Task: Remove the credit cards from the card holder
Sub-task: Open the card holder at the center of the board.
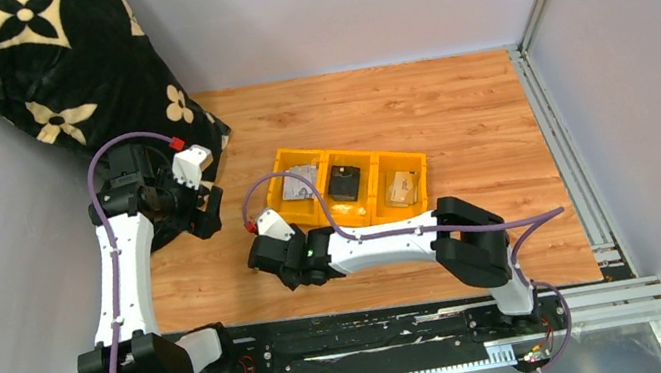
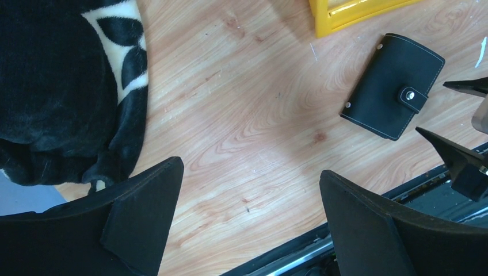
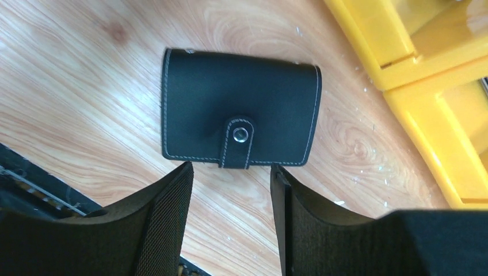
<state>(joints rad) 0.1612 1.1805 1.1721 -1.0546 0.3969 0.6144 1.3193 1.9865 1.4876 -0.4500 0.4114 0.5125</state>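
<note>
The black card holder lies folded shut on the wooden table, its snap tab facing my right gripper. That gripper is open and empty, its tips just short of the tab edge. In the top view my right gripper hides the holder. The holder also shows in the left wrist view. My left gripper is open and empty over bare wood, to the left of the holder. A silvery-grey card, a black card and a tan card lie in the tray's three compartments.
The yellow three-compartment tray stands just behind the right gripper; its wall shows in the right wrist view. A black blanket with cream flowers lies at the back left, close to my left gripper. The black base rail runs along the near edge.
</note>
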